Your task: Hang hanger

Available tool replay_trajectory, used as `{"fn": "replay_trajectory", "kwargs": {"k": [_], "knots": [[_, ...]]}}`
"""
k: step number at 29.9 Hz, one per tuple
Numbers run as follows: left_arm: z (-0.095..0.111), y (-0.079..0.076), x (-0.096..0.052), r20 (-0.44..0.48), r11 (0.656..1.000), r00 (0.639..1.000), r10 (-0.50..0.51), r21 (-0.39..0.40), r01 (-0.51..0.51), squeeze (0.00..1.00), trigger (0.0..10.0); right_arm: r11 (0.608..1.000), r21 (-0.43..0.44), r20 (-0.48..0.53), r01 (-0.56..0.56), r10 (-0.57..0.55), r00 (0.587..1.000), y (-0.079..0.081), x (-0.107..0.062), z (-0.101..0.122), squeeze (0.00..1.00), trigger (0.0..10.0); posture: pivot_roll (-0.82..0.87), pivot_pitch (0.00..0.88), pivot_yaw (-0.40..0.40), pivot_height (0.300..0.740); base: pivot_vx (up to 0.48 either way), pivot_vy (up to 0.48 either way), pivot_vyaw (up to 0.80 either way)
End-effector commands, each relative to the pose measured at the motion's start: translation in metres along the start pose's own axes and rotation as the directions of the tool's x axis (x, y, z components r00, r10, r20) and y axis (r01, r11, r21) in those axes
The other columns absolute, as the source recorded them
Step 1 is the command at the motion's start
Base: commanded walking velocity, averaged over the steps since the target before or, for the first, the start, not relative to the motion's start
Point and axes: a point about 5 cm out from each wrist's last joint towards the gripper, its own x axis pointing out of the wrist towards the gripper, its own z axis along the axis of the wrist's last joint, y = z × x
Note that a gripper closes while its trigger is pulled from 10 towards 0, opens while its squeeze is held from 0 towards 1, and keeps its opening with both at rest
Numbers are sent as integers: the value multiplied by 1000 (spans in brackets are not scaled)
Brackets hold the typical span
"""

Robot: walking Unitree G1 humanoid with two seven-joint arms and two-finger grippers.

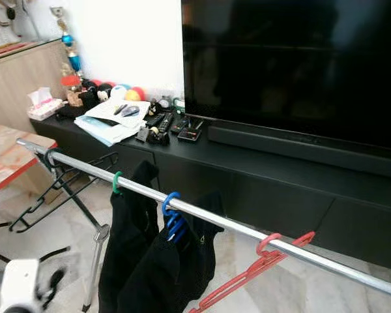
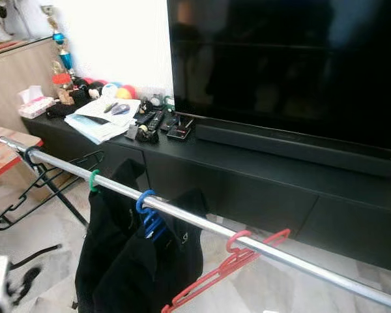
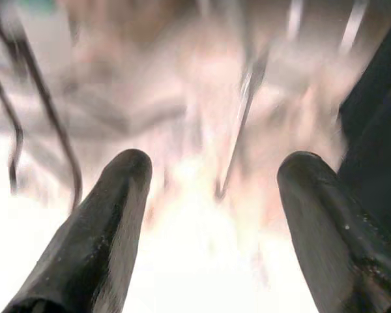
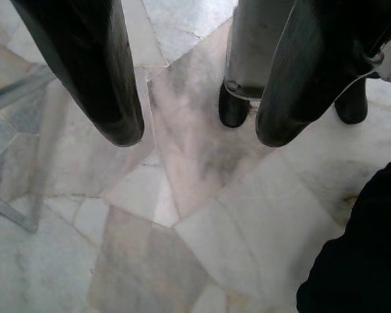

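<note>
Red plastic hanger point(image 1: 247, 274): hooked on silver metal rail point(image 1: 215, 220), tilted.
Left gripper point(image 3: 212, 195): fingers apart, empty.
Right gripper point(image 4: 199, 134): fingers apart, empty, over marble floor point(image 4: 182, 228).

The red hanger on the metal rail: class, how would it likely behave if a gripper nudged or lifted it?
The red hanger hangs empty by its hook on the rail, so it would probably swing or slide easily. Its thin plastic frame looks light and fairly stiff, though likely to flex.

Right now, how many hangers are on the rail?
4: a black one near the rail's left end, a green hook, a blue one, a red one rightmost. The clothes may hide more.
</note>
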Motion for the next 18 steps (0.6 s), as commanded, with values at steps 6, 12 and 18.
{"fn": "replay_trajectory", "kwargs": {"k": [6,12,18], "knots": [[-67,-69,6,-335,955,914,-229,104,278,0,10000,1000,21,-9,-1,2,1000,3,0,-1,0,10000,77,0,43,740,0,0,0],[-81,-94,3,-418,923,880,-226,197,331,0,10000,1000,31,-14,-5,5,1000,4,0,-1,0,10000,54,0,44,740,0,0,0],[-89,-104,1,-455,907,863,-220,229,352,0,10000,1000,18,-14,-6,6,1000,5,0,-1,0,10000,57,0,50,740,0,0,0]]}}
